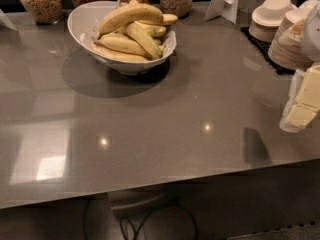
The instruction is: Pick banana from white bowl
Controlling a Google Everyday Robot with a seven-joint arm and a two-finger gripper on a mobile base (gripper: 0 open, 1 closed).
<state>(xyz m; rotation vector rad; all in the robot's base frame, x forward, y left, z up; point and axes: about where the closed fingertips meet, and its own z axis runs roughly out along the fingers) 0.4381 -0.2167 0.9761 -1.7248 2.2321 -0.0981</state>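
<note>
Gleaming grey countertop (165,129), end effector (299,116) far right

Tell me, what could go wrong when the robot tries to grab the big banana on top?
1. The banana lies on a pile of other bananas in the white bowl, so pulling it might roll some out.
2. The tool sits at the far right, beside the stacked bowls. Swinging across could knock them.
3. The jars stand right behind the bowl, so reaching too far might bump one.

The end effector (300,115) hangs low at the far right edge.
</note>
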